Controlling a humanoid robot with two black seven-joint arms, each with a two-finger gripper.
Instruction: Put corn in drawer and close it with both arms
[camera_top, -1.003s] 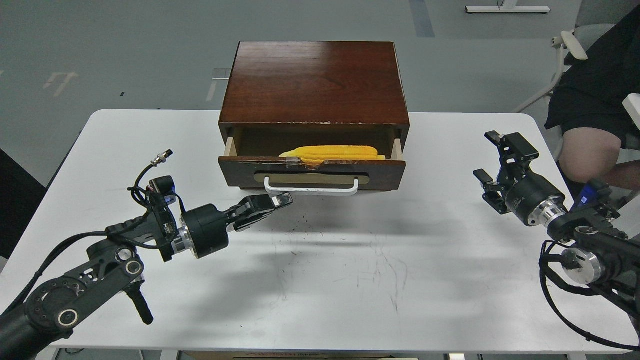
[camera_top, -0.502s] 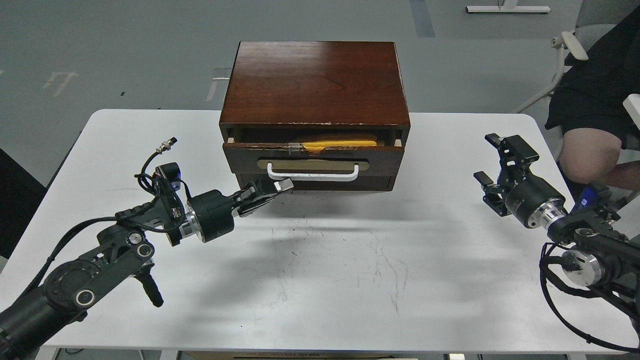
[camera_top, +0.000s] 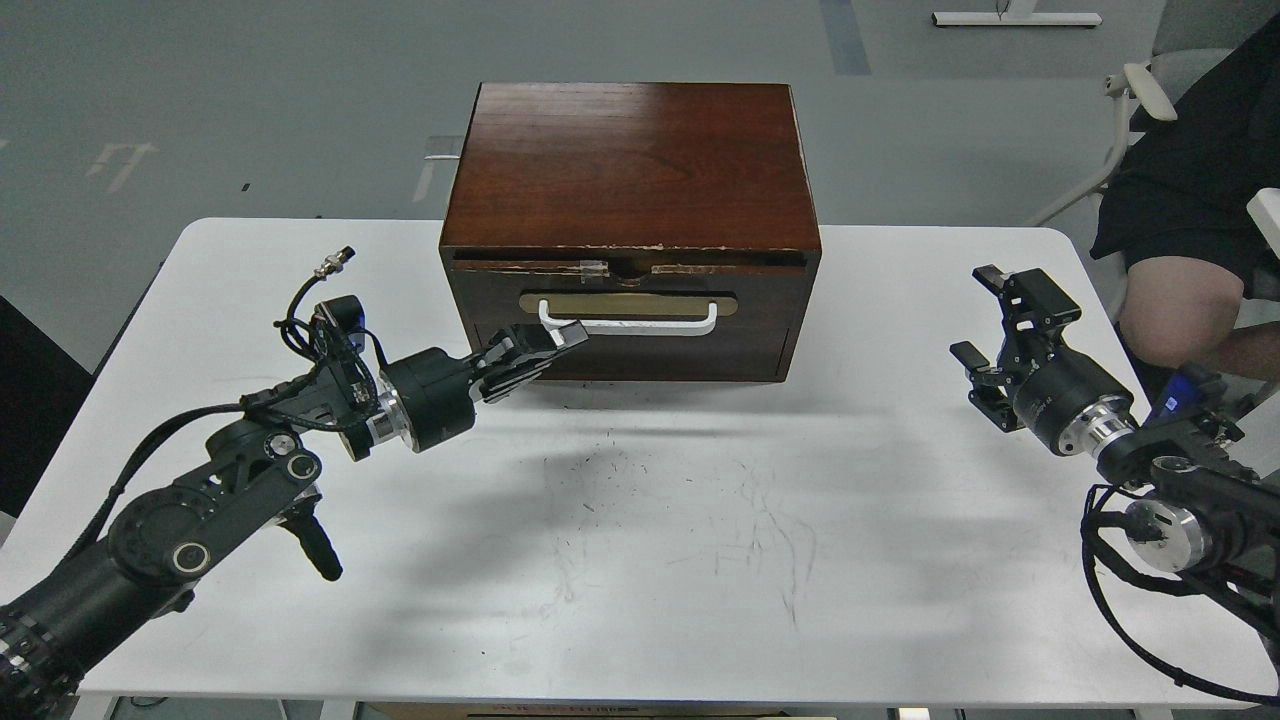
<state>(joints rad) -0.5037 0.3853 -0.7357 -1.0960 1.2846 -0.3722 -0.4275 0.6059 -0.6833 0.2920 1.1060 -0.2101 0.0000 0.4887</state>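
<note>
The dark red-brown cabinet (camera_top: 630, 170) stands at the back middle of the white table (camera_top: 640, 560). Its drawer (camera_top: 770, 290) is pushed in almost flush, with the white bar handle (camera_top: 640, 322) on a tan oval plate. The corn is hidden inside. My left gripper (camera_top: 572, 336) is shut, its tips touching the drawer front at the left end of the handle. My right gripper (camera_top: 975, 313) is open and empty, well right of the cabinet, above the table.
A seated person (camera_top: 1190, 230) and a chair are past the table's right back corner. The table front shows dark scuff marks (camera_top: 690, 510).
My left gripper has moved forward and pushed the drawer from half open to nearly closed. The corn has gone out of sight. The right arm has barely moved.
</note>
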